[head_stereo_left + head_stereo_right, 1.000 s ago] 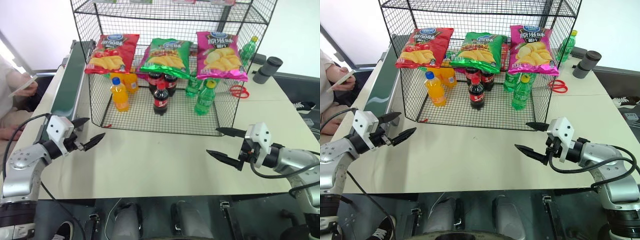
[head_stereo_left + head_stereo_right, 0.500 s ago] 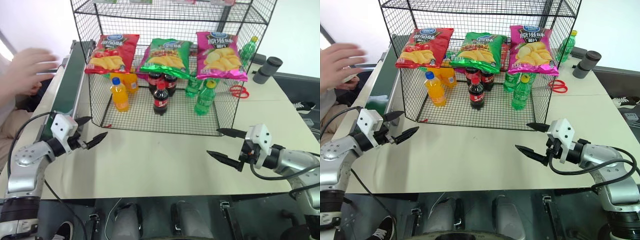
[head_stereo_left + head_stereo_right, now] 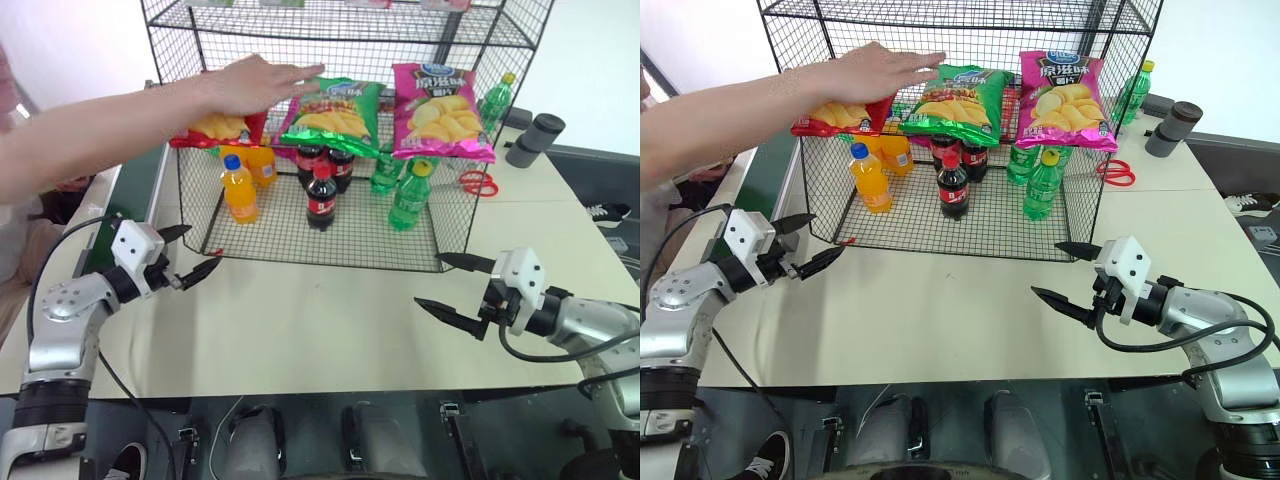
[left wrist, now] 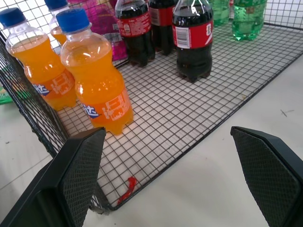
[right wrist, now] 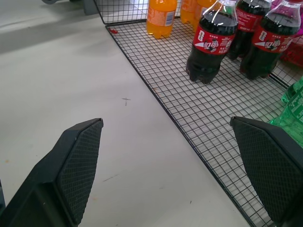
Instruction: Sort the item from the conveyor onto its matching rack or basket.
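Green bag (image 3: 334,112) hangs on the rack (image 3: 480,130) front, middle of three, at 12 o'clock from the table (image 3: 320,320) centre; a person's hand (image 3: 250,82) reaches over at its 9 o'clock. Judged light, air-filled, crushable, with slick foil: pinch the flat sealed top or side seam, gently. Left tool (image 3: 190,255) and right tool (image 3: 455,285) both gape wide, empty, low over the table.

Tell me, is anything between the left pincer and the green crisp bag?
Yes. A person's arm reaches across above the left pincer, its hand by the green crisp bag on the rack.
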